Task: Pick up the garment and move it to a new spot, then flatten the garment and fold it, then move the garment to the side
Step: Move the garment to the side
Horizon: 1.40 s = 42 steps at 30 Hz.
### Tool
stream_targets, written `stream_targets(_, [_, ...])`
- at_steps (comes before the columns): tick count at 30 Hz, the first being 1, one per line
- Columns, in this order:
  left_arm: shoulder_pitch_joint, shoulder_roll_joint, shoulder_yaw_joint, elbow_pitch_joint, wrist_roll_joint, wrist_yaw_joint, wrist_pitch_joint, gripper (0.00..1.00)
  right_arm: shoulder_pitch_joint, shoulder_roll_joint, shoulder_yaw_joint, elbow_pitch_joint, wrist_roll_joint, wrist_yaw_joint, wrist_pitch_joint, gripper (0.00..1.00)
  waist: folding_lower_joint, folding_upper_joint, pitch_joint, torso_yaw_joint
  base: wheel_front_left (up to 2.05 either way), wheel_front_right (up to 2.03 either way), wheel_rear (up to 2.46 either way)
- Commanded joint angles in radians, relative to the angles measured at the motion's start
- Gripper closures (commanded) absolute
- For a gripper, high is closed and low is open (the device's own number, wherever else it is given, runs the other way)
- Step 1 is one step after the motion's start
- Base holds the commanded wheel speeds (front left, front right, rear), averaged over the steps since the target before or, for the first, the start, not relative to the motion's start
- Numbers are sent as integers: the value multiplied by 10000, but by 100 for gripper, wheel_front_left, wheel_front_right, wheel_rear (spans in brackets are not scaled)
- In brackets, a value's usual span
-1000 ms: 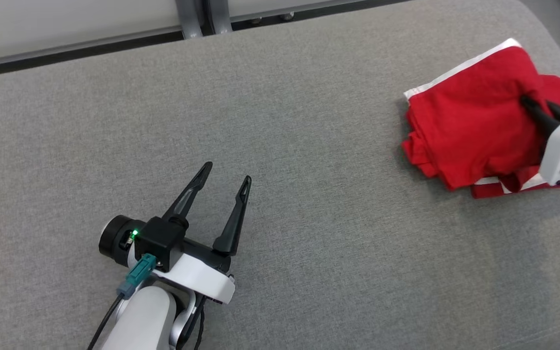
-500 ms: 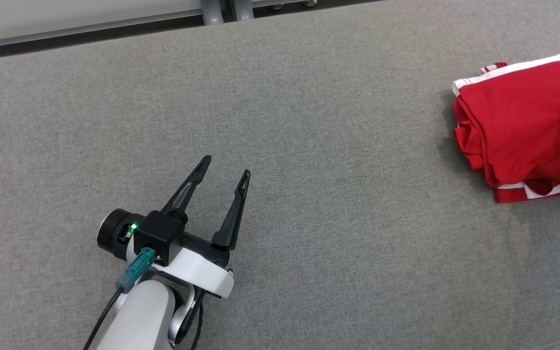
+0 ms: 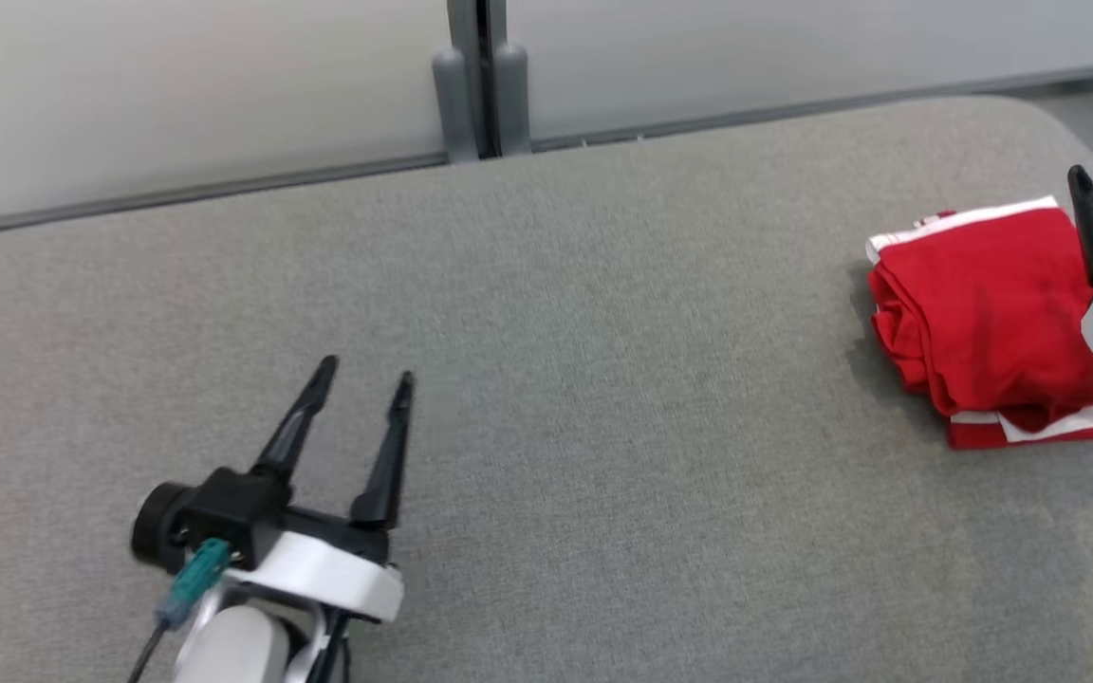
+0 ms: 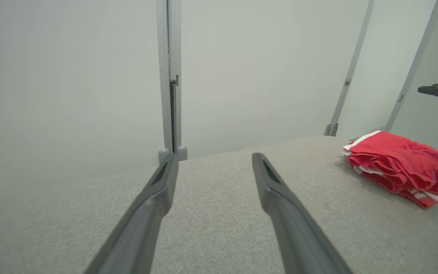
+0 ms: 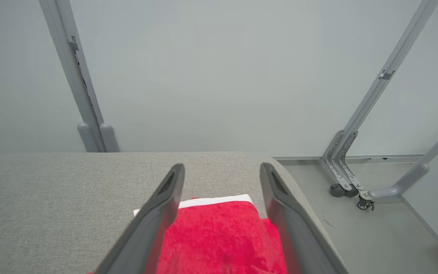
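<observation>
The garment lies at the padded surface's right end, beneath the right gripper — the left gripper well apart.

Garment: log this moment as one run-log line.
garment: folded, right end of grey surface | right gripper: open, above garment, clear | left gripper: open, empty, apart

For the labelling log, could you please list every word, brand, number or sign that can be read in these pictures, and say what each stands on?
There is no readable text.
The folded red garment has plain white trim and no visible print or tag.
The left gripper and its teal connector show no lettering.
The grey cushion and the pale wall panels are unmarked.
</observation>
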Motion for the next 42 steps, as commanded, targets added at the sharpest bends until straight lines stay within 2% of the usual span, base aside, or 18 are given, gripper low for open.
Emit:
stream_targets(1, [186,132,212,-92,-97,101,-41,0,250,-58,-90,-165,-108,-1,-119,0,0,-1,-619,270,0,0,0])
stream_targets(3, [440,211,512,-171,-145,166,-41,0,514,9,-295,-567,-68,-1,-181,0,0,-1,-963,418,0,0,0])
stream_targets(6, [888,364,1073,-409,-250,368,-43,0,1332,-89,-1025,-1861,-390,-1,-190,0,0,-1,-1541,706,0,0,0])
stream_targets(11, [1380,428,1523,-683,-355,540,-30,0,3055,118,-2753,-3942,-1223,-1,-188,0,0,-1,-1862,1007,0,0,0])
stream_targets(15, [1624,350,1723,-828,-427,636,-29,0,4899,710,-4243,-5582,-1963,-1,-188,0,0,-1,-1944,1208,0,0,0])
stream_targets(20, [1866,215,1865,-557,-449,532,-30,0,7019,1556,-5326,-7141,-2626,-1,-189,0,0,-1,-1994,1439,0,0,0])
stream_targets(27, [2082,39,1756,27,-70,421,-30,0,8991,2235,-5353,-8656,-2965,-1,-191,0,0,-1,-2023,1520,0,0,0])
stream_targets(34, [2260,-67,1712,170,102,351,-30,0,9613,2530,-5417,-9563,-3174,-1,-192,0,0,-1,-2045,1455,0,0,0])
stream_targets(42, [2292,-117,1662,162,174,348,-30,0,9760,2758,-5509,-9781,-3282,-1,-192,0,0,-1,-2096,1470,0,0,0])
